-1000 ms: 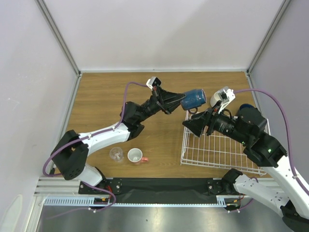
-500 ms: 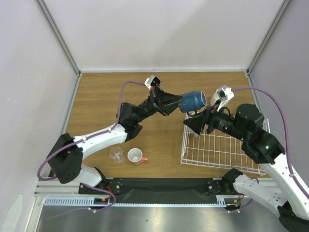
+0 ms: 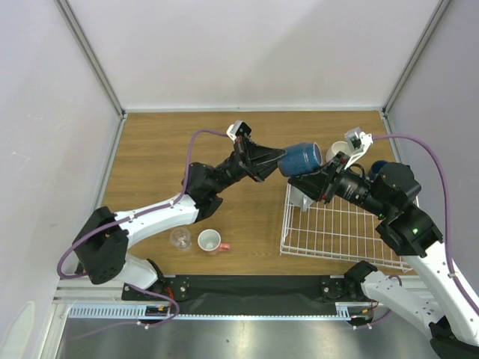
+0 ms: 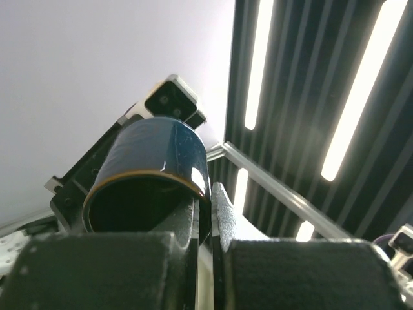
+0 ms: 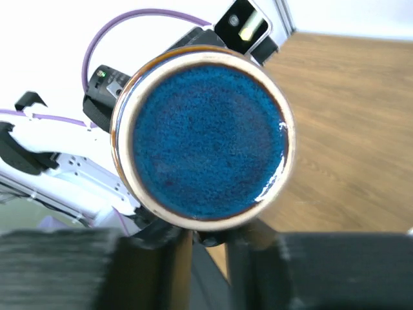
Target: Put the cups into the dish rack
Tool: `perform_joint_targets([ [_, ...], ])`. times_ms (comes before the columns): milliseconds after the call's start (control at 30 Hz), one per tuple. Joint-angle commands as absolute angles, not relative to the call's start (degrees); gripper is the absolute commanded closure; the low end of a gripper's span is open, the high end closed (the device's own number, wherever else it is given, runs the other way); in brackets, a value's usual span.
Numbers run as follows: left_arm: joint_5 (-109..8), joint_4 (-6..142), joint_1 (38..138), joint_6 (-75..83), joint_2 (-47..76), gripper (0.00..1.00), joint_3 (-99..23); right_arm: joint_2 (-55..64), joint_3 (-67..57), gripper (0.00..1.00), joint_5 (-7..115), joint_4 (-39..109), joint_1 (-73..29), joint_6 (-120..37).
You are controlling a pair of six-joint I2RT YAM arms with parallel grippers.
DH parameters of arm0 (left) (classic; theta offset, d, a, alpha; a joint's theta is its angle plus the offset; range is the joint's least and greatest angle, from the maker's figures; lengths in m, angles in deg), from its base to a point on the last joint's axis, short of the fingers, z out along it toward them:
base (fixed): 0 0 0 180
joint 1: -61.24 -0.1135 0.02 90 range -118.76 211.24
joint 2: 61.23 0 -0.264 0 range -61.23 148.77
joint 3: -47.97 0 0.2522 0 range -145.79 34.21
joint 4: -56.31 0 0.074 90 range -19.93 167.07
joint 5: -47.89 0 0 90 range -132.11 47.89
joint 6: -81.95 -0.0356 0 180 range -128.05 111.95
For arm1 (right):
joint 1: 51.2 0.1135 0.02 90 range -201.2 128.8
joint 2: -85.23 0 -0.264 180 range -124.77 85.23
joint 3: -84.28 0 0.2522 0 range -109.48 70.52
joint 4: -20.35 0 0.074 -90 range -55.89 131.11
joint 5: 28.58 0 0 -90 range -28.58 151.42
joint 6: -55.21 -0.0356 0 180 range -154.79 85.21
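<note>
While our left claw (image 4: 205, 201) pinches shut on the rim of the dark blue ceramic mug (image 3: 301, 157), holding it sideways in mid-air, our right claw (image 5: 210, 248) sits at its base, grip unclear: likely a handover, since the white wire dish rack (image 3: 352, 224) lies just below, on our right.

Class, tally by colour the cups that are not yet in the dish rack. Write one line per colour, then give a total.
Dark blue cups, one held in the air, one on the table: 2
White cups, on the table: 2
Clear glass, on the table: 1
Total: 5
</note>
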State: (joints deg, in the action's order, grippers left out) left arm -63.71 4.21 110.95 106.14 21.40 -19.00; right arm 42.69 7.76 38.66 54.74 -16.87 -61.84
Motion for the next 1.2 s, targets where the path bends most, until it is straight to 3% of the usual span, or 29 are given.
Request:
perform_joint_targets([
  [0,-63.8,-6.6,112.1,120.4,19.2,1.0,-18.8,41.5,7.2,0.85,36.6,47.7,-17.3,-65.1],
  [67,-64.1,-6.7,112.1,120.4,19.2,1.0,-18.8,41.2,7.0,1.0,36.5,48.3,-17.5,-65.2],
  [200,-64.2,-8.4,112.1,120.8,19.4,0.97,-18.2,41.4,7.3,1.0,37.6,48.9,-17.8,-65.8],
  [233,-64.0,-9.1,112.1,120.7,19.4,0.7,-17.7,41.4,7.4,1.0,38.6,49.3,-17.8,-66.1],
  [267,-64.2,-9.6,112.1,120.5,19.2,0.54,-16.9,41.4,7.3,1.0,39.1,50.7,-17.9,-66.1],
  [300,-64.1,-9.4,112.1,120.2,18.8,0.45,-16.2,41.4,7.2,1.0,40.0,51.7,-18.0,-66.2],
  [400,-64.7,-6.0,111.9,118.6,16.4,0.07,-13.0,41.7,7.2,1.0,43.5,55.6,-18.1,-66.2],
  [433,-64.7,-5.1,111.3,118.1,15.5,0.01,-11.9,42.3,7.2,1.0,44.5,56.7,-18.1,-66.1],
  [600,-69.2,7.8,106.8,111.7,6.4,0.0,-6.0,43.3,6.4,1.0,55.3,65.8,-18.5,-66.2],
  [700,-76.0,40.9,102.1,96.7,-1.7,0.0,-9.1,42.1,5.0,1.0,64.0,73.6,-18.6,-66.4],
  [733,-77.1,61.5,99.5,91.8,-3.0,0.0,-11.3,41.6,4.9,1.0,66.4,77.8,-18.6,-66.7],
  [800,-76.6,76.2,97.2,79.0,-3.7,0.0,-17.4,40.2,4.8,1.0,74.1,81.7,-18.9,-69.1],
  [933,-72.0,103.0,95.1,63.1,1.0,0.0,-32.1,38.6,6.4,1.0,77.9,88.2,-21.9,-71.1],
  [1067,-65.0,114.8,95.0,52.3,4.6,0.0,-41.3,36.9,7.3,1.0,80.1,90.4,-24.3,-70.7],
  [1167,-62.9,113.8,94.9,53.4,2.0,0.0,-39.8,35.3,8.1,1.0,82.1,90.1,-24.6,-69.0],
])
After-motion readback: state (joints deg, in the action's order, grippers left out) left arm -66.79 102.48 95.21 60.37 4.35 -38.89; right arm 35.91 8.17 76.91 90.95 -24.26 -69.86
